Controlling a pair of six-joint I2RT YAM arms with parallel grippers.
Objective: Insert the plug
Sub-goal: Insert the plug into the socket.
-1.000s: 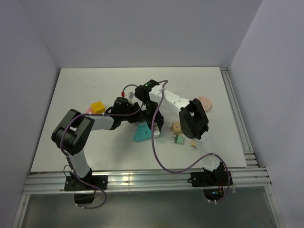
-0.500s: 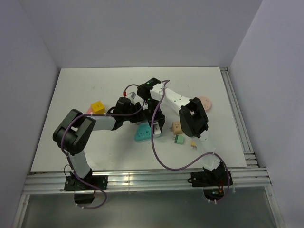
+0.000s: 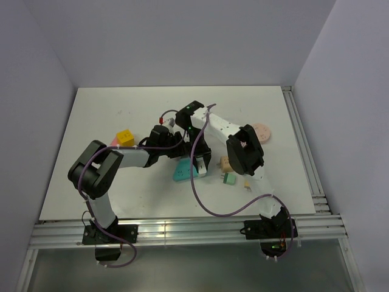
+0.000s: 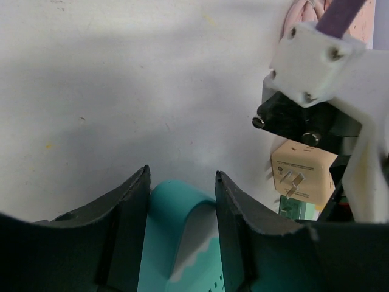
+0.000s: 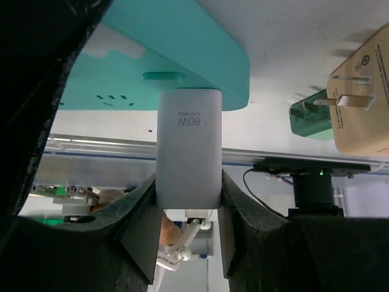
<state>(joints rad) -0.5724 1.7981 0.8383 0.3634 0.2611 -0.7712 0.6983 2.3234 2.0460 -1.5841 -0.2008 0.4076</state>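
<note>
The plug (image 5: 188,152) is a white block marked 80W, and my right gripper (image 5: 188,182) is shut on its sides. Its far end presses against a round boss on the teal socket block (image 5: 182,55), with no prongs showing. My left gripper (image 4: 182,182) is shut across one rounded end of that teal block (image 4: 176,213). From above, the teal block (image 3: 182,172) lies mid-table with the plug (image 3: 199,165) at its right edge. The left gripper (image 3: 175,152) and the right gripper (image 3: 197,153) stand close together over it.
A tan adaptor (image 3: 225,162) with bare prongs and a green adaptor (image 3: 228,178) lie just right of the block, with a small tan piece (image 3: 248,184) beyond. A yellow cube (image 3: 125,136) sits to the left and a pink round piece (image 3: 263,131) to the right.
The right arm's elbow has shifted a little to the near left. The plug and the teal block have barely moved, and both grips hold.
</note>
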